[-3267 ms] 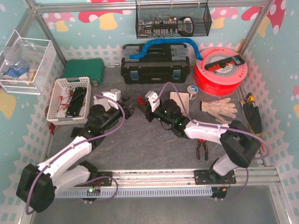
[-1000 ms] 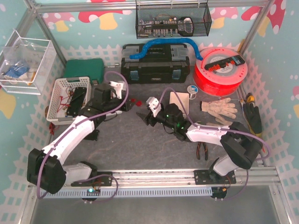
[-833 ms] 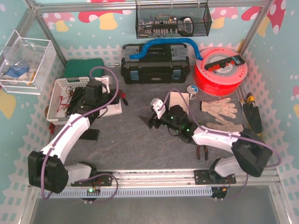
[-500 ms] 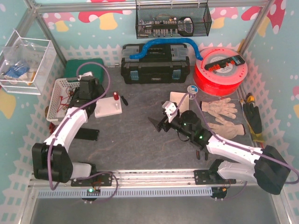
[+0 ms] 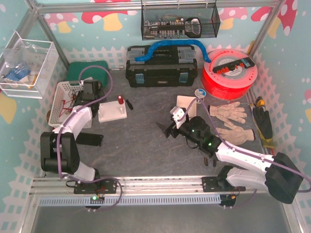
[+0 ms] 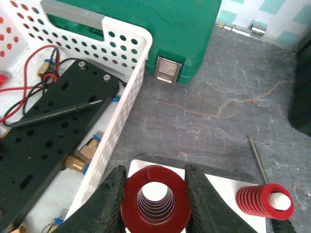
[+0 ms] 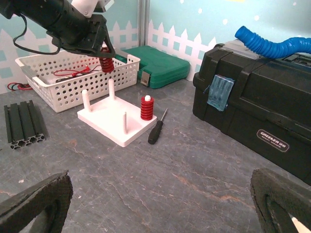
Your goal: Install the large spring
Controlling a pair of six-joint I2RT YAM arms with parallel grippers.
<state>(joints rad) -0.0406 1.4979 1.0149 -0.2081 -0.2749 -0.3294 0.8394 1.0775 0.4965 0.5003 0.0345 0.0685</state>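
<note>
My left gripper is shut on the large spring, a bright red coil seen end-on between the dark fingers. In the right wrist view the large spring hangs from the left gripper just above a back peg of the white peg base. A shorter red spring sits on another peg. From above, the left gripper is by the base's left edge. My right gripper stands wide open at mid-table, nothing between its fingers.
A black screwdriver lies beside the base. The white basket with a black plate and wires and the green case flank the left arm. Black toolbox, red spool, gloves, pliers, black rail.
The left arm swung left and back toward the basket, carrying the red spring. The right arm drew back to the right and its jaws opened wide.
</note>
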